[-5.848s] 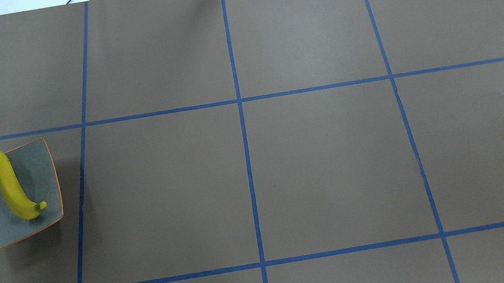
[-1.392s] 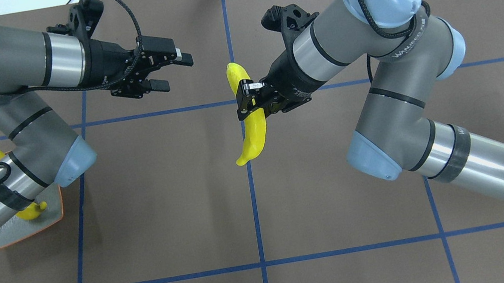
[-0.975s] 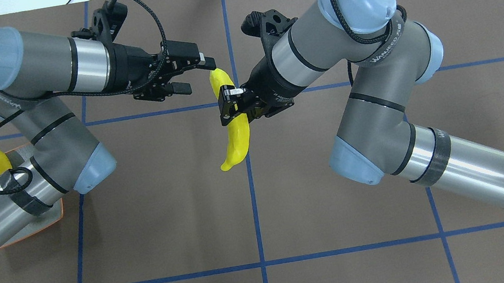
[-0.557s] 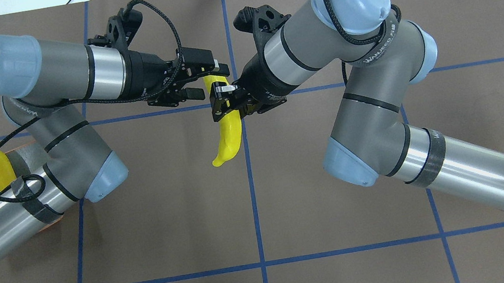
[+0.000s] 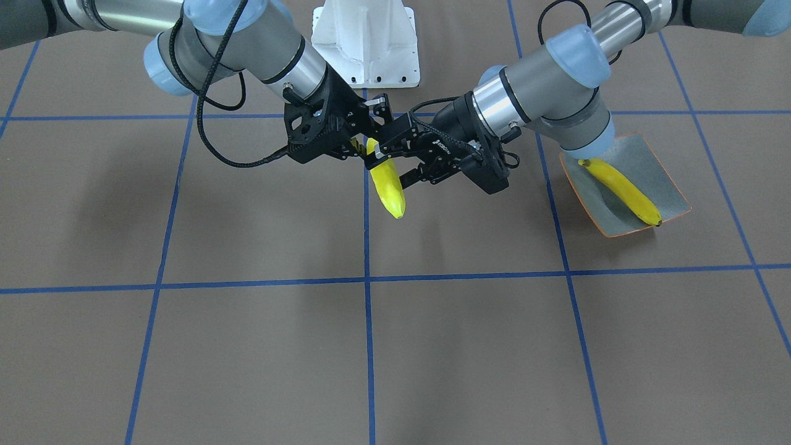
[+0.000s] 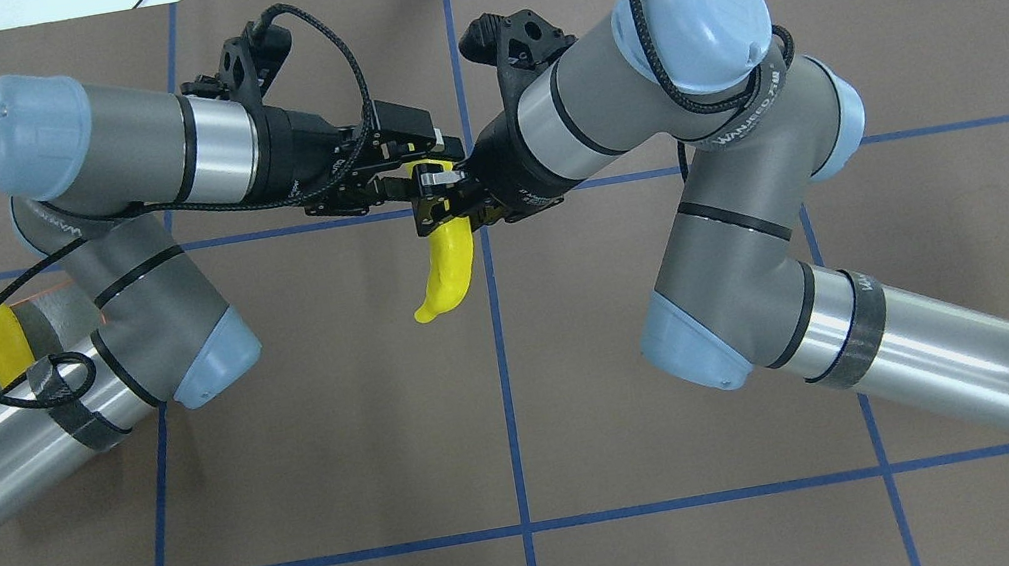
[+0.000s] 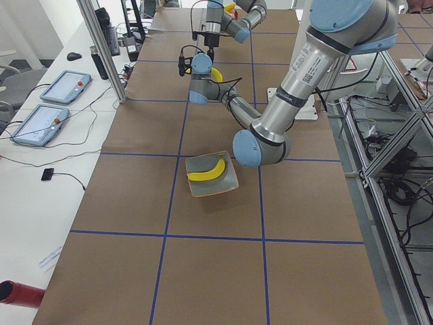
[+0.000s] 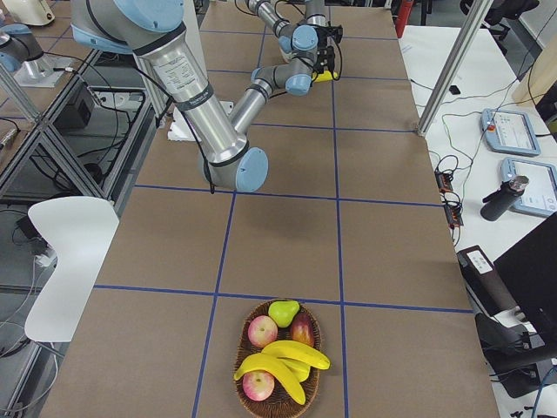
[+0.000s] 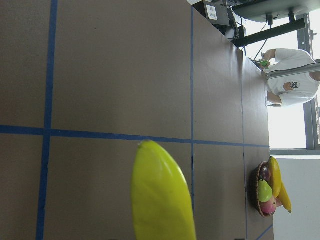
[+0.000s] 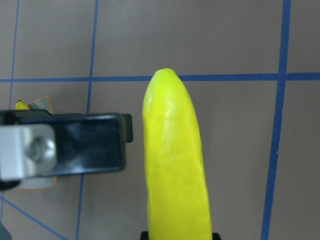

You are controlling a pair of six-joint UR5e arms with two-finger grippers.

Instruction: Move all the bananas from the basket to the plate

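- Nearest (going from the table's R end): wicker basket (image 8: 246,406) w/ 3 basket bananas (image 8: 296,351), 3 reddish apples (image 8: 262,331) and 1 green pear (image 8: 283,312). It sat well apart from both arms.
- Mid-table: R gripper (image 6: 442,207) was clamped on the held banana (image 5: 388,188), above the brown table (image 5: 247,346) and near the centre blue tape line.
- L gripper (image 6: 420,167) met it head-on, jaws parted. The banana's upper end looked to sit between them.
- R wrist cam showed one L finger (image 10: 90,145) just beside the banana w/ a gap, not touching. The other finger was out of that shot.
- Writing: white print on the L gripper's body looked like "ROBOTIQ" (small, so not certain). Print on the R arm (image 6: 737,216) was too skewed to read.
- Farthest: plate (image 5: 649,167), grey-green w/ orange rim, at the table's L end, partly under the L arm's elbow in the overhead view.
- 1 plate banana (image 5: 621,191) lay diagonally across it.
- Count: 5 bananas in all. That was 3 in the basket, 1 held, 1 on the plate.
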